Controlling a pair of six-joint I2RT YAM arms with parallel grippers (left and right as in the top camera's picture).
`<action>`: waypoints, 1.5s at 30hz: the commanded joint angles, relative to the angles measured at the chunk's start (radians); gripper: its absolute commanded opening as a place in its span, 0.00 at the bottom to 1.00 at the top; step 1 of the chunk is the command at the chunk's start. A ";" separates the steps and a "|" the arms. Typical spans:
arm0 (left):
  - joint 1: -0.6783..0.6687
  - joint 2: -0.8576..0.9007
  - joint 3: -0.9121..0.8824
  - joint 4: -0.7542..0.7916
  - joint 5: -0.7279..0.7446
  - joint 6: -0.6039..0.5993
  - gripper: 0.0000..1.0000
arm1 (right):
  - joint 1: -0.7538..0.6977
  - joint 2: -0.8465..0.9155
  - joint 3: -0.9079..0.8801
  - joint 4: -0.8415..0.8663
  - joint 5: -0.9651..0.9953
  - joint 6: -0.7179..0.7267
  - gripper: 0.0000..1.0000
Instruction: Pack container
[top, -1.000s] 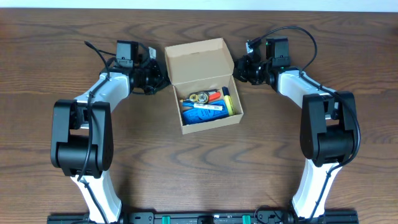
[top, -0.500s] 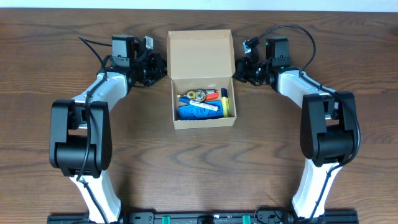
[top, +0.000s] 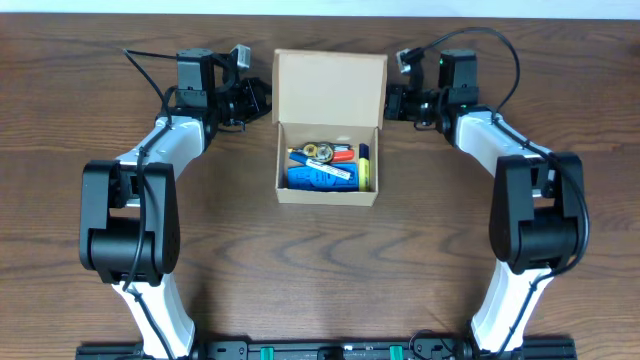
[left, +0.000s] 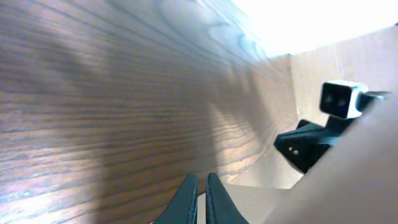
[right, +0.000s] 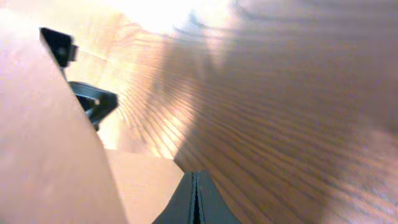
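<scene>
Your box (top: 328, 196) sits mid-counter (top: 330, 270) between the 2 arms, square to the edge nearest you. Its lid (top: 330, 88) is open and stands up along the far side.

Inside you've got a blue packet (top: 315, 178) at front left, a tape roll (top: 322, 153) behind it, an orange marker (top: 343, 154) next to the roll, and a yellow marker (top: 366, 172) along the right wall. There are a few more small bits I can't make out.

The left gripper (top: 262, 102) is right at the lid's left edge and the right gripper (top: 392, 103) at its right edge, both level w/ the middle of the raised lid.

Left wrist cam: the gripper (left: 201, 180) has its fingers (left: 186, 196) together w/ only a thin slit between them. There's cardboard just beside and below them, and the right arm (left: 308, 146) shows black past the lid.

Right wrist cam: the gripper (right: 194, 179) has its fingers pressed tight into 1 dark wedge. Cardboard fills the left side and meets them at the base, and the left arm (right: 90, 102) peeks over it.

You can't tell from either cam whether the fingers pinch the lid edge or only touch it
</scene>
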 joint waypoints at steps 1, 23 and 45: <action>0.003 -0.019 0.021 0.011 0.042 0.021 0.07 | -0.003 -0.051 -0.001 0.023 -0.071 -0.042 0.01; 0.006 -0.279 0.039 -0.525 0.013 0.451 0.06 | 0.034 -0.301 -0.001 -0.369 0.031 -0.212 0.02; -0.087 -0.596 0.024 -1.002 -0.298 0.649 0.06 | 0.249 -0.657 -0.039 -0.938 0.563 -0.232 0.01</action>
